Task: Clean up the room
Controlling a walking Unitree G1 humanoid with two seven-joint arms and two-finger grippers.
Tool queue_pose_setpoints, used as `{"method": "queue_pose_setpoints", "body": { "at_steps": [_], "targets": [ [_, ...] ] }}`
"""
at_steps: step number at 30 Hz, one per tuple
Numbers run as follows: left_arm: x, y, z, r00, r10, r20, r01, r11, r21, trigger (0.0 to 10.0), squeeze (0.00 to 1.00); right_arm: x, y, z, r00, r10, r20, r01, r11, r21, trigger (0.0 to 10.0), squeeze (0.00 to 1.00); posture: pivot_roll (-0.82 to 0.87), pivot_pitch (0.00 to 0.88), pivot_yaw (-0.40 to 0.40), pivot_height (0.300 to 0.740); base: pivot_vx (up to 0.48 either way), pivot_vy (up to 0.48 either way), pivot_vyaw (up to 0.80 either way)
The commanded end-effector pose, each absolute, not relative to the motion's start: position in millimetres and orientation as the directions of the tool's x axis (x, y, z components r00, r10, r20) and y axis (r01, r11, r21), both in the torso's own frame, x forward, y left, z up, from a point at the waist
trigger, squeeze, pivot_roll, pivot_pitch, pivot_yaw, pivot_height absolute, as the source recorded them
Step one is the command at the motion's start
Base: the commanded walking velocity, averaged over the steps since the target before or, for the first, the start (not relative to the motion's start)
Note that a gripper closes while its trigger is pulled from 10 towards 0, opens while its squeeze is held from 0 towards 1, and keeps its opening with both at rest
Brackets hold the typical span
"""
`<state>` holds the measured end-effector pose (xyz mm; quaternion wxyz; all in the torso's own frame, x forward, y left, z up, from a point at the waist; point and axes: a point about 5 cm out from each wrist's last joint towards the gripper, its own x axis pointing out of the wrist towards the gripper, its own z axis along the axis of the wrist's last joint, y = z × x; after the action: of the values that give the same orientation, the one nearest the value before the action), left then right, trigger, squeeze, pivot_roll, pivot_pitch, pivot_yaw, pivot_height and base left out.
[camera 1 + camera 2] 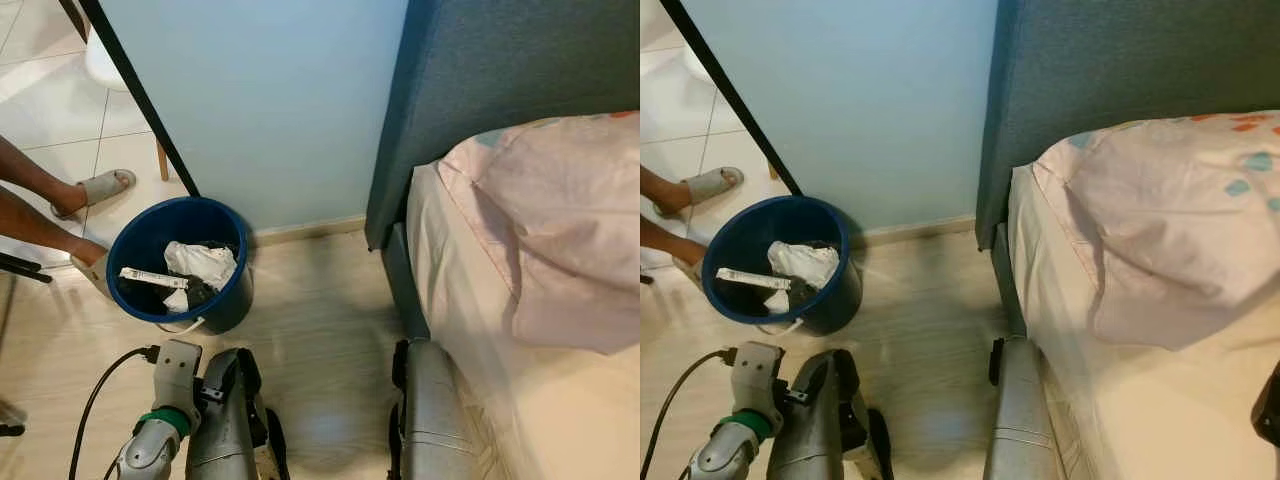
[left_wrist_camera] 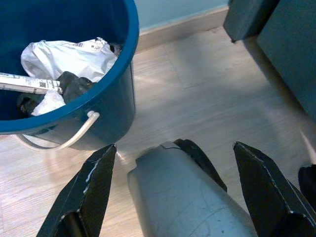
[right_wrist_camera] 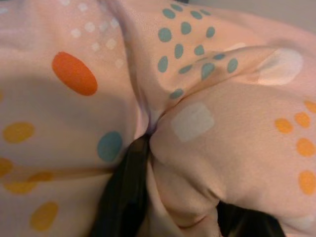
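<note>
Round blue plastic bucket [image 1: 180, 262] of crumpled waste: stood on floor by wall. Left tool [image 2: 175, 190]: held wide open, empty, beside bucket. Pink dotted fabric pillow [image 1: 1160, 225]: at bed's head edge; pinched in closed right tool [image 3: 148, 163]; firm, slow lifting advised.

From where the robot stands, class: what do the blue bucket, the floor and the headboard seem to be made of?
Blue bucket: likely plastic, smooth and faintly glossy.
Floor: pale wood-look planks with grain lines; real wood or laminate is unclear.
Headboard: seemingly upholstered in matte grey-blue woven fabric.
</note>
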<state>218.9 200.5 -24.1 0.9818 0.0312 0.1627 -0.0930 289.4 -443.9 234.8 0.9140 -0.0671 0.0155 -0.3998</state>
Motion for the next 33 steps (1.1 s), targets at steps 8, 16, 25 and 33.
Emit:
{"method": "queue_pose_setpoints", "body": {
  "at_steps": [8,16,25,33],
  "targets": [
    [207,194,-37,0.879,-0.253,-0.404,0.243,0.967,-0.078,10.0,0.00,278,-454,229,0.604,-0.794,-0.075,0.737,0.591,-0.328,10.0,1.00,-0.04,0.212,0.104,0.560,0.000,0.000,0.00],
    [212,205,-34,0.857,-0.275,-0.435,0.301,0.954,-0.010,10.0,0.00,266,-461,211,0.589,-0.772,-0.237,0.591,0.612,-0.525,10.0,1.00,-0.06,0.186,0.080,0.560,0.000,0.000,0.00],
    [218,219,-29,0.839,-0.277,-0.469,0.347,0.935,0.069,10.0,0.00,242,-479,220,0.526,-0.793,-0.308,0.473,0.574,-0.669,10.0,1.00,-0.08,0.156,0.086,0.560,0.000,0.000,0.00],
    [232,228,-15,0.827,-0.315,-0.465,0.417,0.899,0.133,10.0,0.00,244,-480,273,0.508,-0.838,-0.197,0.406,0.435,-0.804,10.0,1.00,-0.08,0.139,0.086,0.560,0.000,0.000,0.00]
  ]
}}
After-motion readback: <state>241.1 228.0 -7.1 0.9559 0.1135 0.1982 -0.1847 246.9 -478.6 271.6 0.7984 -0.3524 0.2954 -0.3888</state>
